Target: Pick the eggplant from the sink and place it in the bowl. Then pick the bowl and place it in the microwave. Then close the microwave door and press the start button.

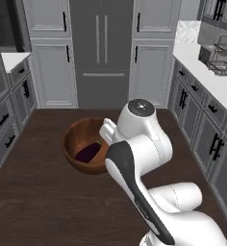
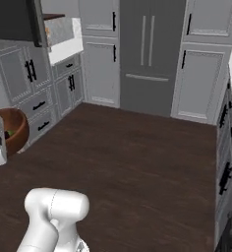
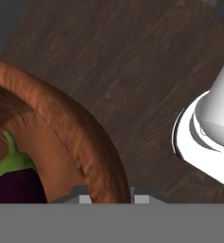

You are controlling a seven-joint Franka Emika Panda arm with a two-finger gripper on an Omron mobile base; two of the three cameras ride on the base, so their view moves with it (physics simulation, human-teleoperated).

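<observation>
The reddish-brown wooden bowl (image 1: 81,144) hangs above the dark wood floor, left of my white arm. Inside it lies the dark purple eggplant (image 1: 88,152) with its green stem cap. My gripper (image 3: 113,198) is shut on the bowl's rim (image 3: 80,142), one fingertip on each side of the wall. In the hand view the eggplant (image 3: 16,182) rests at the lower left, inside the bowl. The right base view has the bowl (image 2: 15,127) at the left edge beside my hand. The sink is out of view.
A tall grey fridge (image 1: 102,48) and cabinets stand straight ahead. Drawer cabinets line both sides, with a white counter (image 1: 207,72) and a wire rack (image 1: 223,60) on the right. A dark boxy appliance (image 2: 14,19) hangs at the upper left. Open floor (image 2: 137,157) lies between.
</observation>
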